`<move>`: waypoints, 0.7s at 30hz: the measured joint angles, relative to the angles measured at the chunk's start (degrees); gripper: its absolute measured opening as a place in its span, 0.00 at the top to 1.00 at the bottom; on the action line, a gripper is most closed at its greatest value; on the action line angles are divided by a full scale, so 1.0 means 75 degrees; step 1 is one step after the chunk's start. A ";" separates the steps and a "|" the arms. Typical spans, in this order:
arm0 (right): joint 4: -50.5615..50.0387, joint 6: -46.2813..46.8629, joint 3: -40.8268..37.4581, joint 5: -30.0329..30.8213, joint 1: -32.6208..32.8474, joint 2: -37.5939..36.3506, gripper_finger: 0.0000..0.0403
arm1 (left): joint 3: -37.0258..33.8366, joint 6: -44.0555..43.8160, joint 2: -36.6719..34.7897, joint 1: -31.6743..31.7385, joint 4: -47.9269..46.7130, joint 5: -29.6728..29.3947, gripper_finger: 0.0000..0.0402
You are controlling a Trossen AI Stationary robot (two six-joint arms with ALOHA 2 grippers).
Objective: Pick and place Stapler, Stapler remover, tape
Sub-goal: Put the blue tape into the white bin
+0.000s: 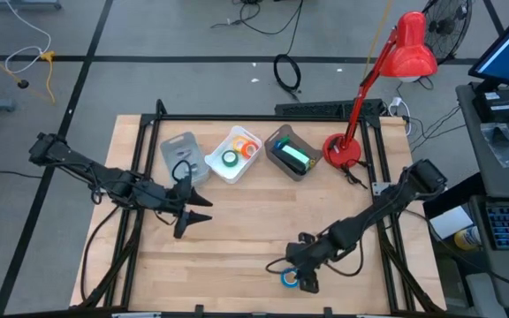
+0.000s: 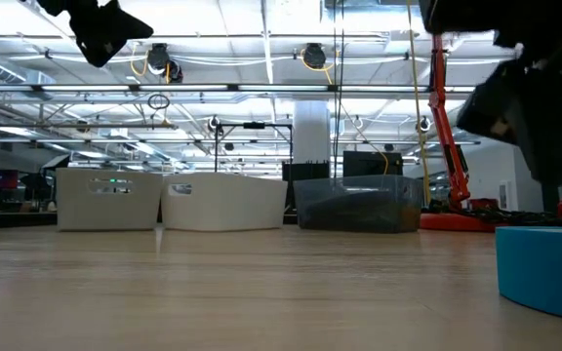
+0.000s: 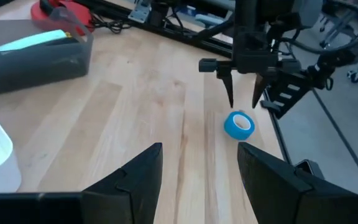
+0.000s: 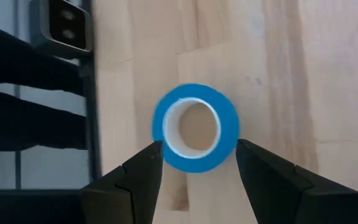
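A blue tape roll lies flat on the wooden table near its front edge, hole up. My right gripper hovers open just above it, one finger on either side and clear of it; the left wrist view shows those fingers over the roll. My left gripper is open and holds nothing above the table's left half. Green, orange and yellow tape rolls sit in a white bin. A green stapler lies in a dark grey bin. Two small pale grey things lie in a pale grey bin; whether one is the stapler remover I cannot tell.
The three bins stand in a row along the table's far side. A red desk lamp stands at the far right corner. Black frame rails run round the table. Bare wood lies between the two grippers.
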 joint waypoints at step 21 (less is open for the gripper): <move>-0.0001 0.0592 -0.0003 0.0031 -0.0145 0.0611 0.51 | 0.0000 0.0243 0.0001 -0.0024 -0.0056 -0.0003 0.47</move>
